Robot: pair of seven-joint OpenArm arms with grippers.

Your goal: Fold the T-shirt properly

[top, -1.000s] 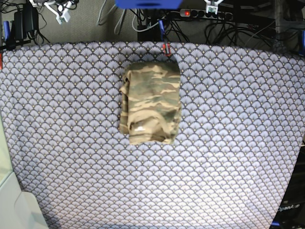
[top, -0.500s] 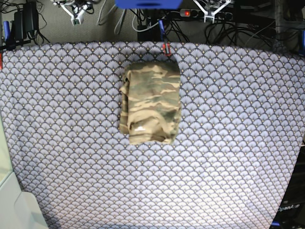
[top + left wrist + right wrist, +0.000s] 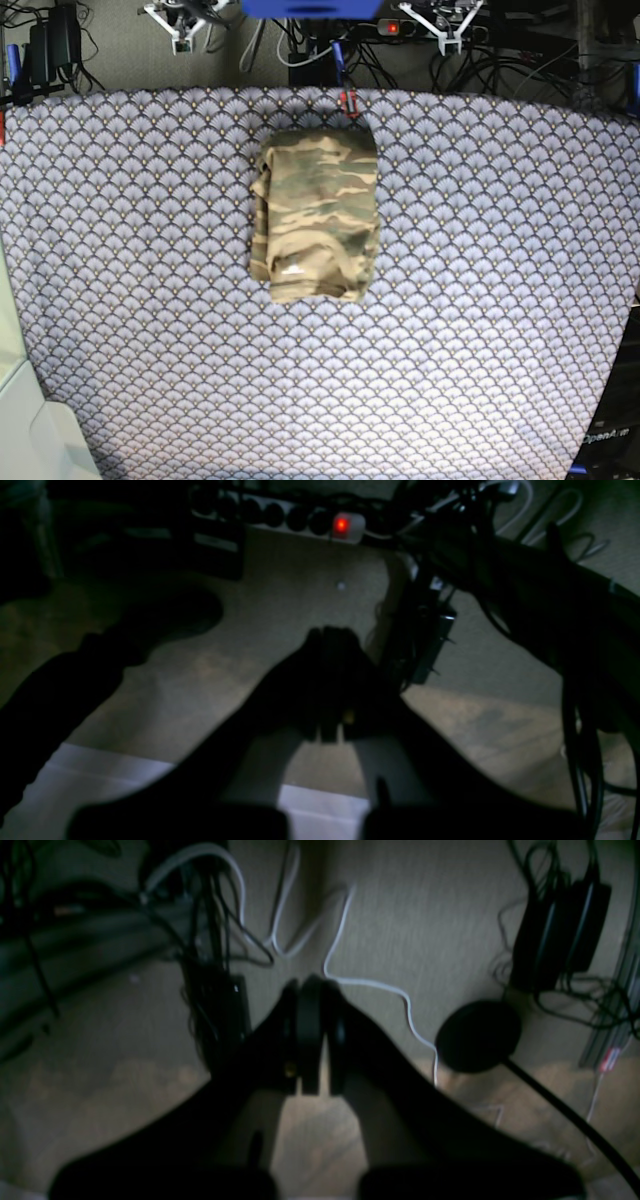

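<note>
The T-shirt [image 3: 317,214] lies folded into a compact camouflage rectangle on the purple scale-patterned table cloth [image 3: 480,300], a little behind the middle. Both arms hang beyond the table's far edge, well away from the shirt. My right gripper [image 3: 183,20] is at the top left of the base view and my left gripper [image 3: 442,20] at the top right. In the left wrist view, my left gripper [image 3: 330,637] is shut over the floor with nothing in it. My right gripper [image 3: 310,985] is likewise shut and empty in the right wrist view.
A power strip with a red light [image 3: 341,526] and tangled cables [image 3: 280,935] lie on the floor behind the table. A red clip [image 3: 349,102] sits at the far edge. A white bin [image 3: 40,440] stands at the front left corner.
The right gripper has slid rightward along the far edge of the base view. The left gripper has come slightly further into view. The shirt has not moved.
</note>
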